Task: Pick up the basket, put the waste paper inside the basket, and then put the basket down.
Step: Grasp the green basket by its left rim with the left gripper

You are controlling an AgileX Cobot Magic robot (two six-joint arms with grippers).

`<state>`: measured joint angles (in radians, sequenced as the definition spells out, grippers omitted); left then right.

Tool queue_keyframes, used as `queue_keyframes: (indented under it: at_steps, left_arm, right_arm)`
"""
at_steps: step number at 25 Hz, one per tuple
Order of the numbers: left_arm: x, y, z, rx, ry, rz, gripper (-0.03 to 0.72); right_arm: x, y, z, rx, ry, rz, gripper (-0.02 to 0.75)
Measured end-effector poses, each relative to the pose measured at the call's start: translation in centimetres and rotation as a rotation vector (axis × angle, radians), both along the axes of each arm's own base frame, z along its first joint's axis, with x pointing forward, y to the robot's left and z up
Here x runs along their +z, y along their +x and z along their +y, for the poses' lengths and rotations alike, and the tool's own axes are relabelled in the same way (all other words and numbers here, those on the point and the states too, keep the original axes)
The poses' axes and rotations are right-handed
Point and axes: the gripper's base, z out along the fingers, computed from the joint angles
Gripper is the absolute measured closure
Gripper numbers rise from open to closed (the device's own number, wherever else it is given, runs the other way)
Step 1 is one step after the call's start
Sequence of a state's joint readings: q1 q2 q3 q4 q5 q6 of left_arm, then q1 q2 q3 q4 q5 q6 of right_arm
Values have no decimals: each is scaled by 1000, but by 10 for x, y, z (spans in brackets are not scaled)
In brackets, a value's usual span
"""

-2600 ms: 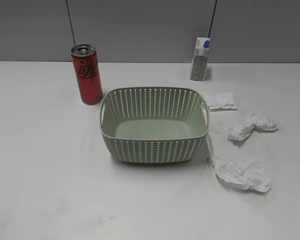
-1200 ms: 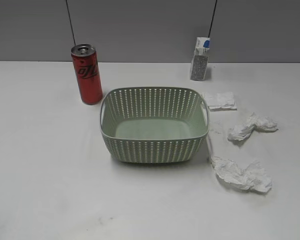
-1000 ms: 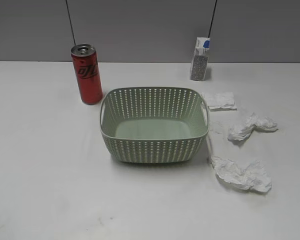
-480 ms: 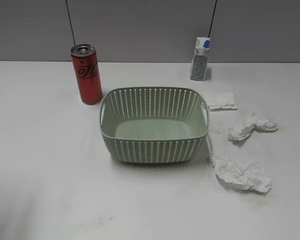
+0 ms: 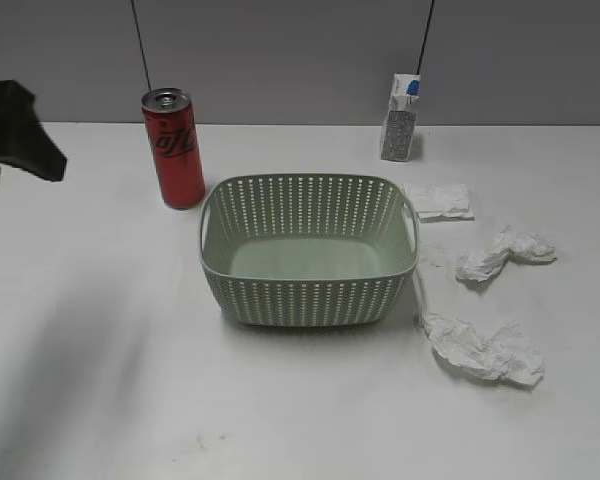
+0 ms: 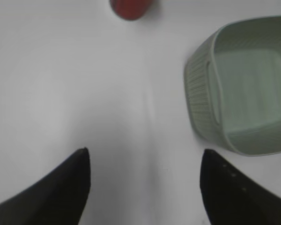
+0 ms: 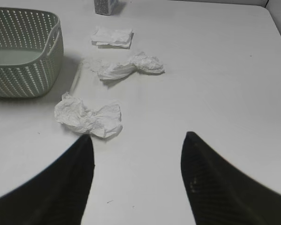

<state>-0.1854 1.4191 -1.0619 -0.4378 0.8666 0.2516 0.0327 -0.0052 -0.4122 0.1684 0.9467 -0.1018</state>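
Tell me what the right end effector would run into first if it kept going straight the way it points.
Probably the nearest crumpled waste paper: it lies just ahead of the open right end effector, slightly toward its left finger. Depth is unclear, so it might pass beside it onto bare table.

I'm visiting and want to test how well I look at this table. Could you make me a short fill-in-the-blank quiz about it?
1. The basket holds ____ pieces of paper.
2. The red can stands to the ____ of the basket in the exterior view.
3. ____ pieces of waste paper lie on the table.
4. The left gripper has its fingers ____.

Missing words: no; left; Three; open
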Motion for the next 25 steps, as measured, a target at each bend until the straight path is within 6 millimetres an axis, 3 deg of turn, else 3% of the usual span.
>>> queue_keyframes:
  at_steps: [8,13,16,21,25]
  left_arm:
    - [0,37,-81,-168,-17,-2,133]
    - [-22,54,-121,-207,175,63,133]
    - [-37,63,-137,-204,291,111,133]
    - [-63,79,-155,-159,269,191,133]
    - [-99,85,-160,-135,294,283,133]
  right_arm:
    - [0,0,0,0,0,0,290]
    - [0,0,0,0,0,-1,292]
    - [0,0,0,0,0,-1,292]
    - [0,0,0,0,0,-1,292]
    - [0,0,0,0,0,-1,292]
